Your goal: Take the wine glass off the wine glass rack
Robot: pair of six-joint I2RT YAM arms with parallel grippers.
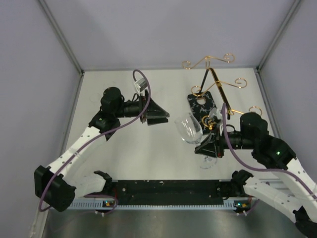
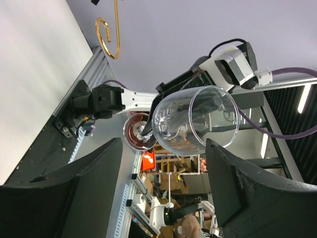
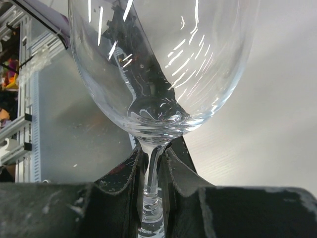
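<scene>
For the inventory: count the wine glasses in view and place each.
1. The wine glass is held by its stem in the right gripper, clear of the wine glass rack. No other shows on its visible arms.

Setting: we log a robotics lab, shown by grey-panelled enclosure (image 1: pixel 148 29), aluminium mounting rail (image 1: pixel 163 204), cluttered shelves (image 2: pixel 171 173) beyond.

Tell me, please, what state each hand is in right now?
Left hand: open, holding nothing.
Right hand: closed on the wine glass stem.
</scene>
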